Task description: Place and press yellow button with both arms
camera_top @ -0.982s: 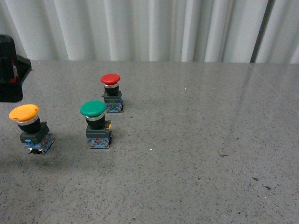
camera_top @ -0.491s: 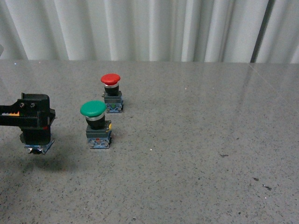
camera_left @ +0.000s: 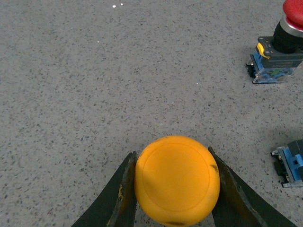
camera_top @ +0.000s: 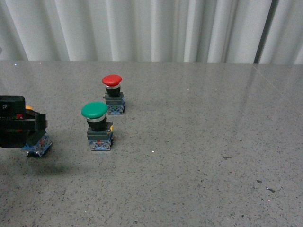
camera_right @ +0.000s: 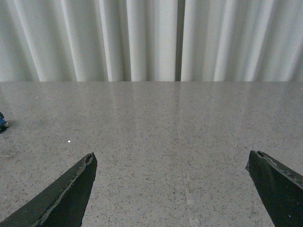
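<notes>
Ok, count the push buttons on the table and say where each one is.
3. The red button is farthest back, the green button just in front of it, and the yellow button at far left, gripped in the left hand.

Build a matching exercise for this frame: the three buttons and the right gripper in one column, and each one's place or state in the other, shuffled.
Column 1
1. yellow button
2. green button
3. red button
4. right gripper

Column 2
A. stands free, farthest from the front camera
B. open, nothing between its fingers
C. cap held between the fingers of the left gripper
D. stands free, just nearer the front camera than the red one

Pairs: 1-C, 2-D, 3-A, 4-B
</notes>
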{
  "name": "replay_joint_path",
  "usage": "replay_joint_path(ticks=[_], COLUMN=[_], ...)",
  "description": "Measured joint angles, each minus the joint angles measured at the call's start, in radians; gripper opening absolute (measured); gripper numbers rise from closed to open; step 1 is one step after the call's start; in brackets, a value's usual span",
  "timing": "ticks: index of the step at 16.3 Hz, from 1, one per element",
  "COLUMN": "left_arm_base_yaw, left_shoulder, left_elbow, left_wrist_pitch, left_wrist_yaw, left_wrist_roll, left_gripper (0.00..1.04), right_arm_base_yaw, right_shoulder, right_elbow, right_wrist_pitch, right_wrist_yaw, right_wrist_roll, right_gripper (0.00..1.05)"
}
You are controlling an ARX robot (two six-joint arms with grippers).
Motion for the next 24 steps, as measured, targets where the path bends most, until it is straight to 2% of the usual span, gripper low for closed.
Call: replay_joint_path(ticks=[2,3,5,7,10,15,16,19,24], left_arm_base_yaw=[-0.008,-0.040,-0.174,-0.313,-0.427,-0.486,-0.481,-0.492,-0.491], left_shoulder=[-0.113,-0.207,-0.253,-0.101,0.147,0.378,0.420,0.480,0.608], left_elbow=[0.017,0.072,0.250,0.381,0.512,0.629,0.653,0.698,0.829], left_wrist_pitch=[-0.076,-0.125,-0.140,-0.152,-0.156,-0.209,-0.230,-0.258,-0.330], left_wrist_yaw=[0.005,0.034,0.015,-0.018,-0.034,-0.036,-0.021,-0.070,-0.043], left_wrist_roll=[-0.005,-0.032,-0.061,-0.103,-0.184,-0.292,-0.300,-0.306,-0.305], left_gripper=[0.35,0.35,0.34,0.34,0.34,0.34,0.34,0.34,0.34], right_arm_base_yaw=[0.000,0.000,0.000,0.000,0.000,0.000,0.000,0.000,0.000], right_shoulder=[0.000,0.000,0.000,0.000,0.000,0.000,0.000,0.000,0.000], right_elbow=[0.000,0.000,0.000,0.000,0.000,0.000,0.000,0.000,0.000], right_wrist_pitch=[0.000,0.000,0.000,0.000,0.000,0.000,0.000,0.000,0.000], right_wrist_yaw=[0.000,0.000,0.000,0.000,0.000,0.000,0.000,0.000,0.000], right_wrist_roll=[0.000,0.000,0.000,0.000,0.000,0.000,0.000,0.000,0.000], right_gripper=[0.98,0.98,0.98,0.98,0.98,0.98,0.98,0.98,0.98])
